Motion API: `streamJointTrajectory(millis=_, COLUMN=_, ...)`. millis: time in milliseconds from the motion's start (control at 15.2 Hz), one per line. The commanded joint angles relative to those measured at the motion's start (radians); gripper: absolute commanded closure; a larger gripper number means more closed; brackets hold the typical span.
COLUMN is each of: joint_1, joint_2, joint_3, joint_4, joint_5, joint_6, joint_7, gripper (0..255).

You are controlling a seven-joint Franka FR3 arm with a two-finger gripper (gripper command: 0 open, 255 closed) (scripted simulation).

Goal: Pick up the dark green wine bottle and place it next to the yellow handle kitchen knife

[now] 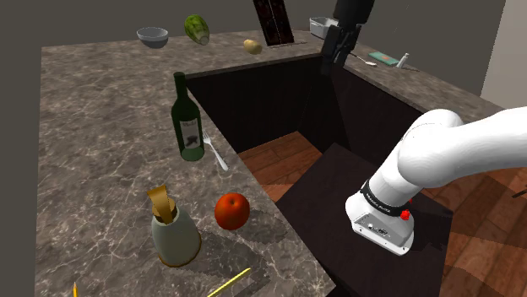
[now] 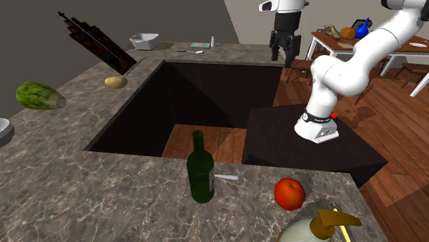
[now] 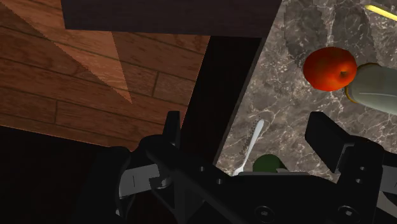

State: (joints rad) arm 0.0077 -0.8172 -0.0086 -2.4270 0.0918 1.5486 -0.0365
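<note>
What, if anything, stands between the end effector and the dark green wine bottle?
Nothing visible. The open end effector hangs high in free air; the upright bottle stands at the counter's edge, a fork beside its base.

Home kitchen.
A grey-brown marbled stone bench [image 1: 101, 126] wraps a wood-plank floor [image 2: 399, 130]; a white-legged table [image 2: 344, 45] with fruit stands upper right in the second exterior view.

A fork [image 1: 216, 155] lies on the marbled counter [image 1: 93, 126] near a red fruit [image 1: 230, 211], perhaps an apple, and a pale jug [image 1: 175, 238].
</note>
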Motion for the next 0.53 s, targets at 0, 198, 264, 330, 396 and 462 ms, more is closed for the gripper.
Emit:
streamJointTrajectory(millis=0, joint_1=0.0, joint_2=0.0, joint_3=0.0, joint_4=0.0, joint_5=0.0, joint_6=0.0, joint_7=0.0, gripper=0)
streamJointTrajectory(millis=198, joint_1=0.016, joint_2=0.11, joint_3=0.039, joint_4=0.054, joint_5=0.023, joint_6=0.055, joint_7=0.032, gripper=0)
streamJointTrajectory(millis=264, joint_1=0.021, joint_2=0.147, joint_3=0.052, joint_4=0.074, joint_5=0.029, joint_6=0.072, joint_7=0.043, gripper=0)
streamJointTrajectory(millis=330, joint_1=0.025, joint_2=0.184, joint_3=0.064, joint_4=0.096, joint_5=0.034, joint_6=0.087, joint_7=0.053, gripper=0)
streamJointTrajectory(millis=396, joint_1=0.029, joint_2=0.222, joint_3=0.076, joint_4=0.119, joint_5=0.038, joint_6=0.102, joint_7=0.064, gripper=0)
streamJointTrajectory(millis=462, joint_1=0.032, joint_2=0.26, joint_3=0.088, joint_4=0.143, joint_5=0.042, joint_6=0.115, joint_7=0.075, gripper=0)
